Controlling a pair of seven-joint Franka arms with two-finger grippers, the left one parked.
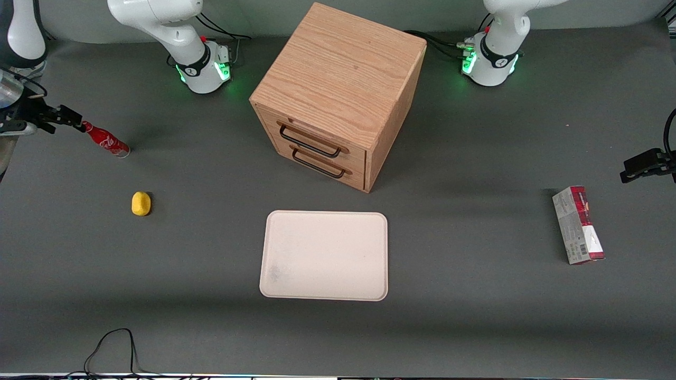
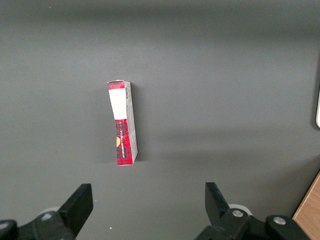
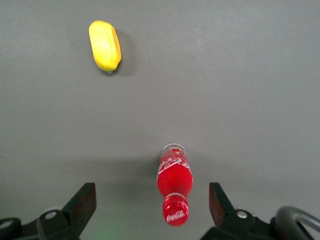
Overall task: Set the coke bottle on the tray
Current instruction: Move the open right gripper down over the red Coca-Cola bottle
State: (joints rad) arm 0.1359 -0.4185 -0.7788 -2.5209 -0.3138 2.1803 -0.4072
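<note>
The coke bottle [image 1: 107, 140], slim and red with white script, stands upright on the dark table toward the working arm's end. In the right wrist view the coke bottle [image 3: 174, 186] shows from above, cap toward the camera. My right gripper [image 1: 71, 119] hangs above the bottle. It is open, and in the wrist view the gripper [image 3: 152, 196] has its two fingers wide apart. The red cap sits between them, closer to one finger, touching neither. The cream tray [image 1: 325, 255] lies flat and bare mid-table, nearer the front camera than the cabinet.
A wooden drawer cabinet [image 1: 338, 89] stands mid-table, drawers shut. A small yellow object [image 1: 141, 203] lies nearer the front camera than the bottle and also shows in the wrist view [image 3: 105, 45]. A red-and-grey carton [image 1: 578, 224] lies toward the parked arm's end. A black cable [image 1: 113, 348] loops at the front edge.
</note>
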